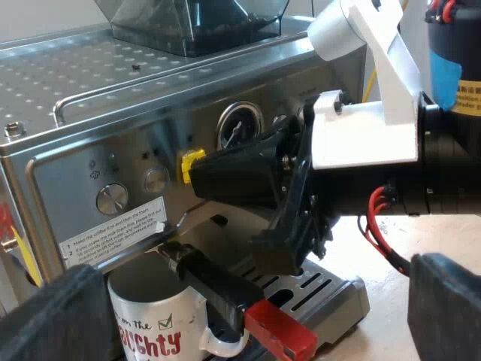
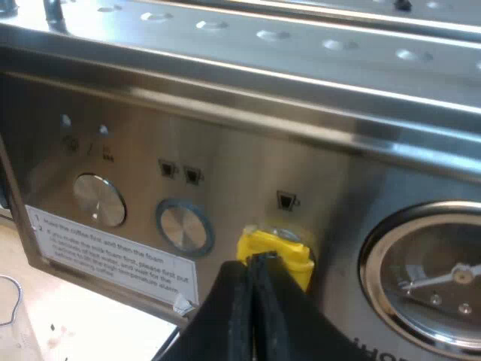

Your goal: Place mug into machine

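My right jaws are pressed together, their tips at the yellow button [image 2: 274, 252] on the espresso machine [image 2: 225, 143]. My left jaws stand wide and hold nothing. The mug [image 1: 154, 320] sits just ahead of them, under the locked holder [image 1: 218, 282].

The espresso machine [image 1: 71, 162] is brushed stainless steel with a soft satin sheen, and its top is the same metal, dimpled with rows of holes. Its bean hopper [image 1: 188, 26] is dark, smoky, glossy plastic. The round buttons [image 2: 99, 199] are polished metal. The gauge [image 2: 428, 278] has a bright chrome rim under a clear face. A smooth white label [image 2: 113, 252] is stuck below the buttons. The yellow cap [image 2: 274, 252] looks like matt plastic. The right hand [image 2: 252, 263] has matt black fingers. The mug [image 1: 146, 308] is glossy white ceramic with red print. The holder's handle [image 1: 214, 282] is matt black and ends in smooth red plastic.
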You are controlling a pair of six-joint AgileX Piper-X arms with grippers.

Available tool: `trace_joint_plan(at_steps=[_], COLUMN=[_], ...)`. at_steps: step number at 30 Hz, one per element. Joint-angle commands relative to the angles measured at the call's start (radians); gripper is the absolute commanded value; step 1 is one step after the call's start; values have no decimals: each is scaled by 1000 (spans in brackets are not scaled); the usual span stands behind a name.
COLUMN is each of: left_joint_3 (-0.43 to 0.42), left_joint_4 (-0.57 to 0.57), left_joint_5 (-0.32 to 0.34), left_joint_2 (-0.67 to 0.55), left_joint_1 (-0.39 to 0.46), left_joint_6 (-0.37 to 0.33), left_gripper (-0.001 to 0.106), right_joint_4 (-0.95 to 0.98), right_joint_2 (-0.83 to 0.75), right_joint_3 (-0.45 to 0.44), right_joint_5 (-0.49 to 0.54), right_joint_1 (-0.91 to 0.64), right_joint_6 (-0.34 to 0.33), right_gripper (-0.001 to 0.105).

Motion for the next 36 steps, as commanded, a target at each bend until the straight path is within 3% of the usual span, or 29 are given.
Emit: trace_joint_plan(at_steps=[1, 3, 8, 10, 13, 14, 18, 20, 22, 24, 29, 32, 36], left_joint_3=[-6, -6, -6, -6, -6, -6, -6, -6, -6, -14, -79, -156, -240], left_joint_4=[0, 0, 0, 0, 0, 0, -2, -2, -11, -17, -43, -29, -28], left_joint_5=[0, 0, 0, 0, 0, 0, 0, 0, -6, -54, -148, -148, -157], left_joint_2=[-2, -2, -2, -2, -2, -2, -2, -2, -2, -2, 26, 88, 188], left_joint_1=[-4, -4, -4, -4, -4, -4, -4, -4, -1, -1, -1, -1, -1], left_joint_6=[-8, -8, -8, -8, -8, -8, -8, -28, -93, -144, -145, -183, -186], left_gripper=[81, 81, 81, 81, 81, 81, 81, 81, 81, 81, 81, 81, 81], right_joint_4=[-8, -6, 49, 99, 147, 207, 294, 328, 372, 467, 597, 674, 762], right_joint_2=[7, 5, -32, -57, -82, -120, -187, -219, -244, -304, -401, -479, -572], right_joint_3=[-14, -14, -14, -14, -14, -14, -14, -14, -14, -14, -14, -14, -14], right_joint_5=[84, 54, 46, 42, 39, 37, -4, -10, -13, -26, -26, -46, -95], right_joint_1=[-51, -49, -6, 18, 47, 83, 131, 152, 161, 159, 118, 52, -77], right_joint_6=[-2, 29, 32, 39, 49, 82, 120, 120, 120, 120, 116, 116, 116], right_gripper=[0, 0, 0, 6, 19, 41, 67, 69, 70, 70, 70, 70, 70])
